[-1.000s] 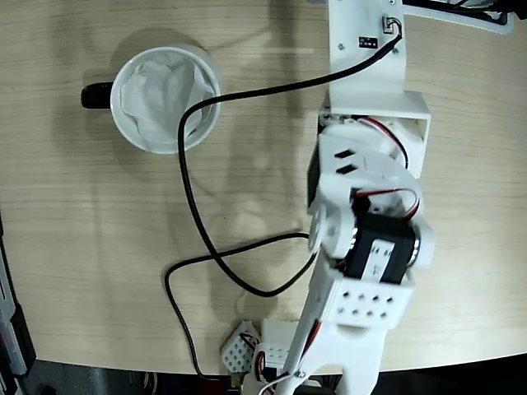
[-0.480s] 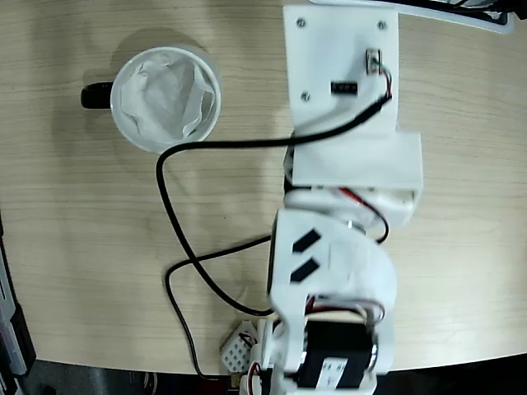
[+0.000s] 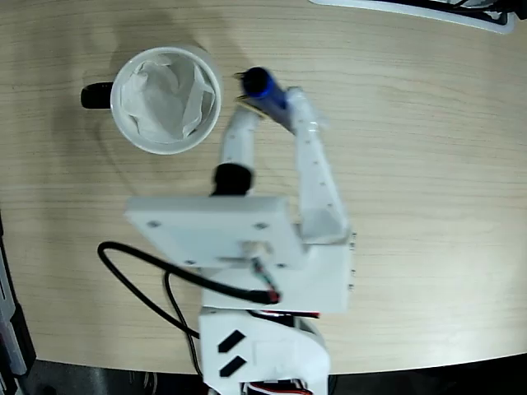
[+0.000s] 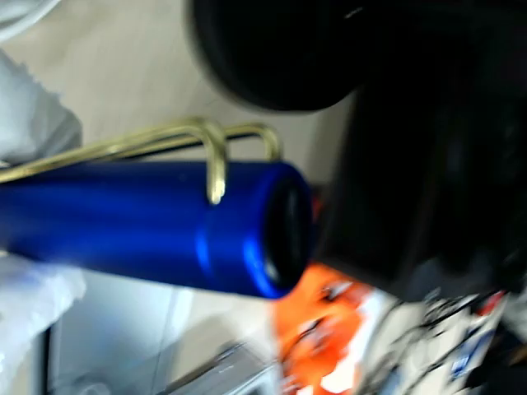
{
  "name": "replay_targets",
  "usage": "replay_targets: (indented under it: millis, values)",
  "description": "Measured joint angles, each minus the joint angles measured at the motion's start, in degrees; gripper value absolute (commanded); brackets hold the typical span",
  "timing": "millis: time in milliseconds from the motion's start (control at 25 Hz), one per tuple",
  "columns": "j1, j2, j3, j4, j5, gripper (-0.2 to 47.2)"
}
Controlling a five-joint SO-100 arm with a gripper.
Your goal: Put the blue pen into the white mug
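Note:
The white mug (image 3: pixel 132 123) stands at the upper left of the fixed view, its black handle (image 3: pixel 95 96) pointing left and crumpled white lining inside. My gripper (image 3: pixel 270 104) reaches up from the bottom of the picture and is shut on the blue pen (image 3: pixel 263 85), which sits between the two white fingertips just right of the mug's rim, above the table. The pen points roughly toward the camera, so only its end shows there. The wrist view shows the blue pen (image 4: pixel 140 226) close up, lying across the frame with its metal wire clip (image 4: pixel 216 156) on top.
A black cable (image 3: pixel 136 265) loops off the arm's left side near the table's front edge. The arm's white body (image 3: pixel 247 247) covers the lower middle of the table. A white object (image 3: pixel 461 12) lies at the top right edge.
The arm has swung from the upper right, where the gripper was hidden beneath it, left toward the mug. The gripper and the blue pen now show beside the mug's right rim.

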Motion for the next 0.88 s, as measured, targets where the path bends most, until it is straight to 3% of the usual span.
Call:
replay_targets:
  millis: [680, 880]
  values:
    - [-14.59, 7.65, 30.41, -42.36, 9.84, 0.9]
    - [-14.94, 8.88, 39.90, -53.79, 14.68, 0.9]
